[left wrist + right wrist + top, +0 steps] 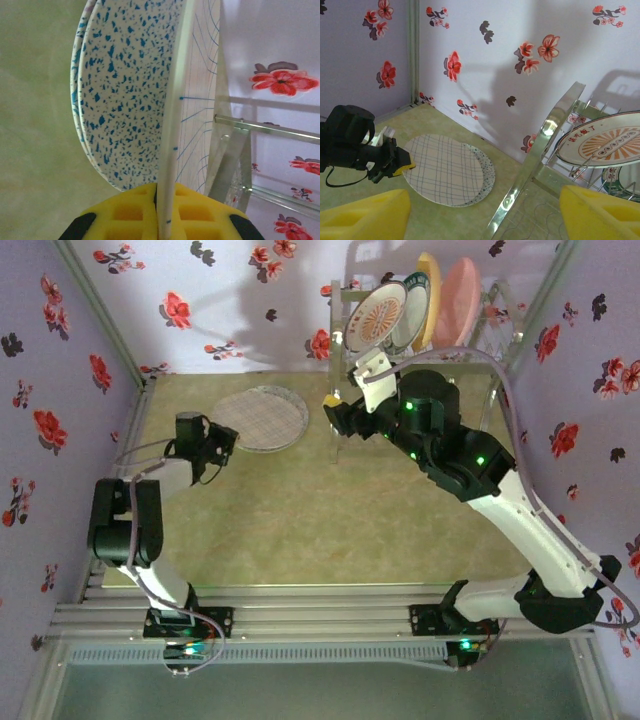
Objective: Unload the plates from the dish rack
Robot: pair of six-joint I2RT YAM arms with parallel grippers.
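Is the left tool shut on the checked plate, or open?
Shut on it. The left tool pinches the checked plate by its rim, between both yellow pads.

Shiny metal dish rack (555, 127), glossy glazed plates (378, 318), matt tabletop (300, 530)

Black-and-white arms (520, 515), green lights, grey cables, possibly foam yellow fingertips (365, 215).

Left claw (228, 438) sits at checked plate's (266, 417) rim.
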